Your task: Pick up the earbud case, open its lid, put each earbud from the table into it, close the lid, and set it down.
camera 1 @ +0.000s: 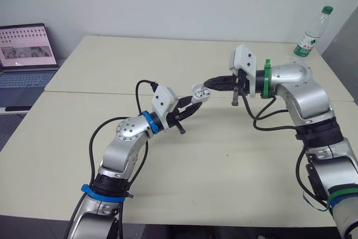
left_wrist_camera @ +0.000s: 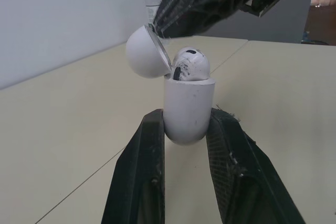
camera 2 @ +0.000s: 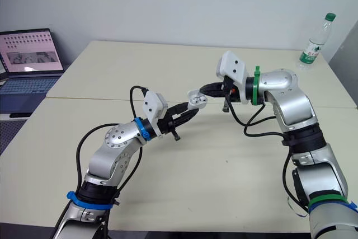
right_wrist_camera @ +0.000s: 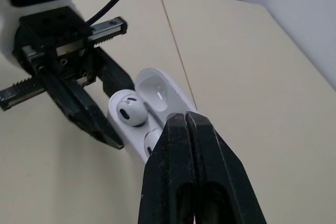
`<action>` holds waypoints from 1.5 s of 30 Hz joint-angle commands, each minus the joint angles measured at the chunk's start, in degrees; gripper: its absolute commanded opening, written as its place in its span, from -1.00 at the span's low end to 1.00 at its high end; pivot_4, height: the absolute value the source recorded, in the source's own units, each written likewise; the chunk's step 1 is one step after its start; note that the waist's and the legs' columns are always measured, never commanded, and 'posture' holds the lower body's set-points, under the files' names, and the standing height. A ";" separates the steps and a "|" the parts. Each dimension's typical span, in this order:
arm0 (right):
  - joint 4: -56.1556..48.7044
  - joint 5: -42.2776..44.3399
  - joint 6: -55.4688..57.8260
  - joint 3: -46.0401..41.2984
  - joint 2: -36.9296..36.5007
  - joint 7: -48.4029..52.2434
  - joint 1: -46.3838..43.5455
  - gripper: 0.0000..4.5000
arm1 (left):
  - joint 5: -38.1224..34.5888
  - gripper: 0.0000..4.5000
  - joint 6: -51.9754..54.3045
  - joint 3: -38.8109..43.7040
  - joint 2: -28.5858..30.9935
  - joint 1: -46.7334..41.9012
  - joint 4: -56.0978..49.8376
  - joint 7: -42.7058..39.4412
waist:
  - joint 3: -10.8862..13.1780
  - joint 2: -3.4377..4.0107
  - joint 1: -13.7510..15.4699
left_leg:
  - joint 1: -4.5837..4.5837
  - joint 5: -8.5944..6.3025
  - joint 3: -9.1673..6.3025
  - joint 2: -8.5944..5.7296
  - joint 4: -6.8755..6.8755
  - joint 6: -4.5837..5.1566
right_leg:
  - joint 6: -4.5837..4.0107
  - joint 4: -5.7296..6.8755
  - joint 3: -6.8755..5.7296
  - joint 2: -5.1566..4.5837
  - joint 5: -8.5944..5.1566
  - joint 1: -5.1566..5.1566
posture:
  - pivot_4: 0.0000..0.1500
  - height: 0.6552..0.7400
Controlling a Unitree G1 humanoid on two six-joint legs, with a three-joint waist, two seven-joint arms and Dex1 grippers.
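Left gripper (camera 1: 192,107) was clamped on the case (left_wrist_camera: 188,111), held above the table (camera 1: 224,155). Lid (left_wrist_camera: 147,52) stood open, earbuds (right_wrist_camera: 130,110) seated inside. Right gripper (right_wrist_camera: 185,120) was fully closed, empty, tips at the lid.

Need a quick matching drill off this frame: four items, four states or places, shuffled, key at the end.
Things
1. case lid
2. left gripper
3. right gripper
4. water bottle

States or places
A. standing upright near the far right corner of the table
B. shut on the earbud case, held above the table
C. hinged open
D. shut, fingers pressed together, tips over the open case

Pairs: 1-C, 2-B, 3-D, 4-A
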 commanded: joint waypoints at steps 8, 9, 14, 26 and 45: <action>12.87 -5.26 -8.73 2.23 3.57 -0.09 -8.03 -0.99 | -0.05 -0.67 -1.42 -0.15 -0.23 -1.27 -2.76 -0.58 | 0.00 0.00 -0.02 | 0.01 0.00 0.03 0.01 -0.01 0.00 | 0.00 -0.02 0.01 0.00 0.00 0.00 | 1.00 1.00; 13.91 -6.28 -9.80 2.98 3.81 0.34 -8.40 -0.99 | 0.05 -0.67 -1.52 -0.31 -0.15 -1.22 -2.89 -0.72 | 0.00 0.00 0.00 | 0.01 0.00 0.03 0.01 -0.01 0.00 | 0.00 -0.01 0.01 0.00 0.00 0.00 | 1.00 1.00; 16.42 -7.90 -12.28 4.98 4.08 4.82 -9.50 -0.99 | 0.20 -0.67 -1.47 -0.25 0.08 -0.68 -3.47 -0.52 | 0.00 0.00 0.04 | -0.02 0.00 0.03 -0.01 -0.01 0.00 | -0.01 -0.03 0.01 -0.02 0.00 -0.01 | 1.00 1.00; 0.49 -4.26 -3.32 3.32 -0.47 9.65 -1.85 -0.99 | -0.75 -0.67 0.01 1.25 -0.14 0.72 -4.91 1.04 | 0.00 0.01 0.07 | -0.02 0.00 -0.05 0.01 0.00 0.00 | -0.01 -0.01 -0.05 -0.04 0.01 0.01 | 1.00 1.00; -18.20 3.77 -19.62 -9.94 -6.75 8.78 32.49 0.73 | -30.31 -0.67 48.96 12.15 -5.75 4.91 -6.97 16.10 | 0.00 -0.02 0.20 | -0.07 -0.01 -0.32 -0.04 0.05 0.00 | 0.05 -0.07 -0.26 -0.01 -0.03 0.15 | 1.00 1.00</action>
